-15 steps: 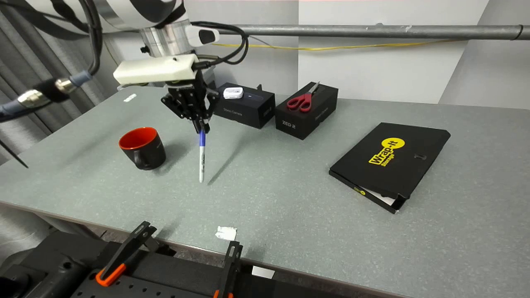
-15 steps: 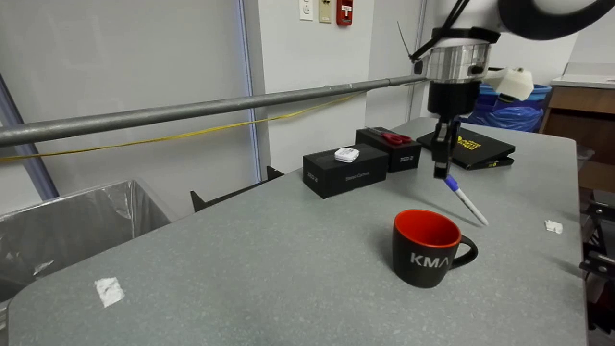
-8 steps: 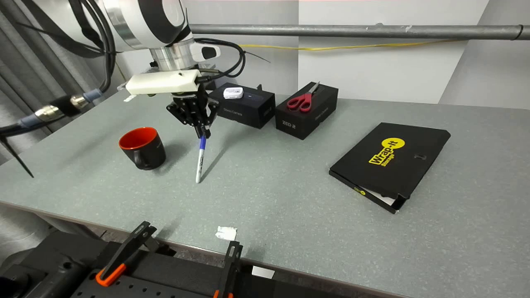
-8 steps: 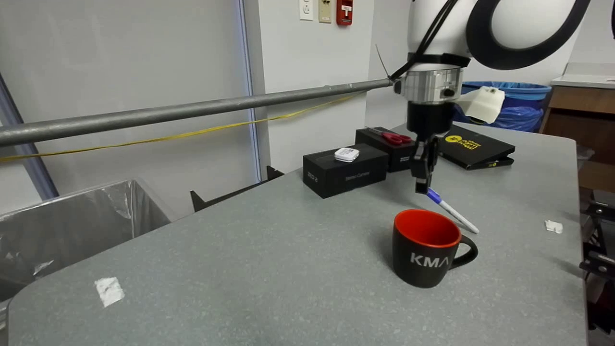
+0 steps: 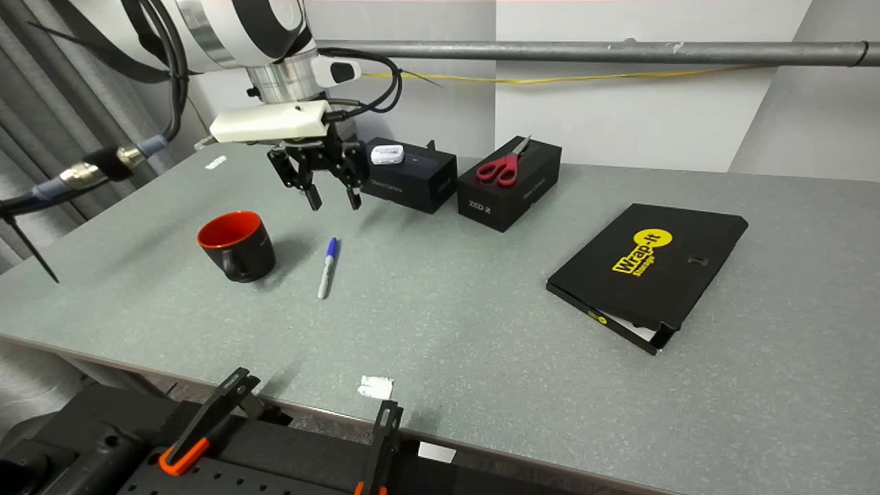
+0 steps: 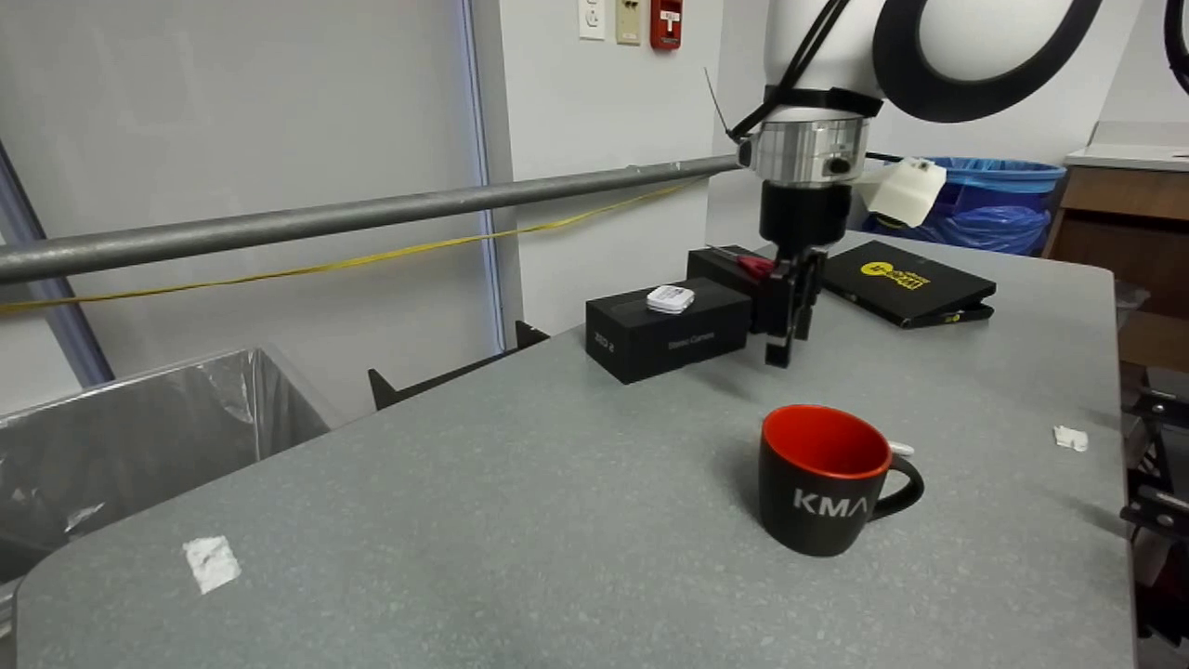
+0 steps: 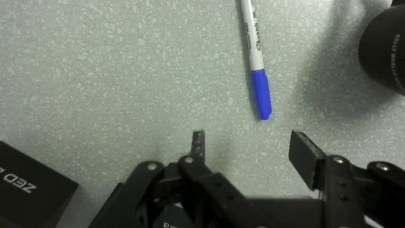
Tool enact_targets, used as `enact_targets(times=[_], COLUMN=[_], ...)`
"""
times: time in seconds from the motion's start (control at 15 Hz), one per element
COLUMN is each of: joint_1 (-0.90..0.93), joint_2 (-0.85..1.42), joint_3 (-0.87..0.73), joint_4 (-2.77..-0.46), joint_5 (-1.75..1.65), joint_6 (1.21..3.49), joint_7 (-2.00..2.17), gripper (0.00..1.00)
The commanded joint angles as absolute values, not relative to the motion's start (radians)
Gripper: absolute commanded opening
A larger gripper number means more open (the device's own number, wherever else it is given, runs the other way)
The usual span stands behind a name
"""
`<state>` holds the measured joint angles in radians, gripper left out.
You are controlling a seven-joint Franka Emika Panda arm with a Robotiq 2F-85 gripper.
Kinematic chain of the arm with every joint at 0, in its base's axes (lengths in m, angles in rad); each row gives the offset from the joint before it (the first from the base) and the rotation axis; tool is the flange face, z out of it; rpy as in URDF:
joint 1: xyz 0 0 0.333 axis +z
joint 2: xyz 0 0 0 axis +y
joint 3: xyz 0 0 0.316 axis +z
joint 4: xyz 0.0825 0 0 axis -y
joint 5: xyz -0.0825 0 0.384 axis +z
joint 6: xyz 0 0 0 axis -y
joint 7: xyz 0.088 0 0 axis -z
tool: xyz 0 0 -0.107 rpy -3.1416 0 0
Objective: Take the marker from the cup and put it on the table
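Note:
The blue-capped white marker [image 5: 328, 268] lies flat on the grey-green table [image 5: 467, 309], beside the cup [image 5: 251, 256]. That cup stands upright, black outside and red inside, with nothing visible in it. My gripper [image 5: 335, 203] is open above the table, just past the capped end, with bare air between its fingers. In the wrist view the marker [image 7: 262, 93] points its blue cap toward the open gripper [image 7: 247, 131], apart from both fingers. In an exterior view the cup [image 6: 806, 511] hides most of the marker, and only its white end [image 6: 901, 448] shows.
Behind the gripper are two black boxes, one with a white case [image 5: 387, 154] on top, the other with red scissors [image 5: 502, 170]. A flat black Wrap-It box [image 5: 646, 268] lies farther along the table. Black clamps [image 5: 213, 412] sit at the table's near edge.
My gripper came down with the marker hanging from it, its white end meeting the table. Then the fingers opened and rose slightly, and the marker dropped flat. The cup stayed put.

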<state>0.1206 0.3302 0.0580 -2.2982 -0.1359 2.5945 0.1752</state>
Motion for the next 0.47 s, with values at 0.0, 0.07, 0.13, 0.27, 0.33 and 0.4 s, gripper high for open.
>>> enact_targets(times=[0.0, 0.07, 0.13, 0.27, 0.33, 0.4], joint_1=[0.139, 0.132, 0.124, 0.129, 0.129, 0.129], joint_2=[0.331, 0.329, 0.328, 0.329, 0.329, 0.329], joint_3=[0.045, 0.052, 0.061, 0.051, 0.052, 0.052], joint_4=[-2.273, -2.270, -2.266, -2.275, -2.272, -2.272], joint_5=[-0.132, -0.116, -0.088, -0.105, -0.102, -0.102], joint_6=[2.606, 2.602, 2.601, 2.594, 2.594, 2.594], joint_7=[0.196, 0.186, 0.179, 0.171, 0.171, 0.171], gripper=[1.00, 1.00, 1.00, 1.00, 1.00, 1.00])
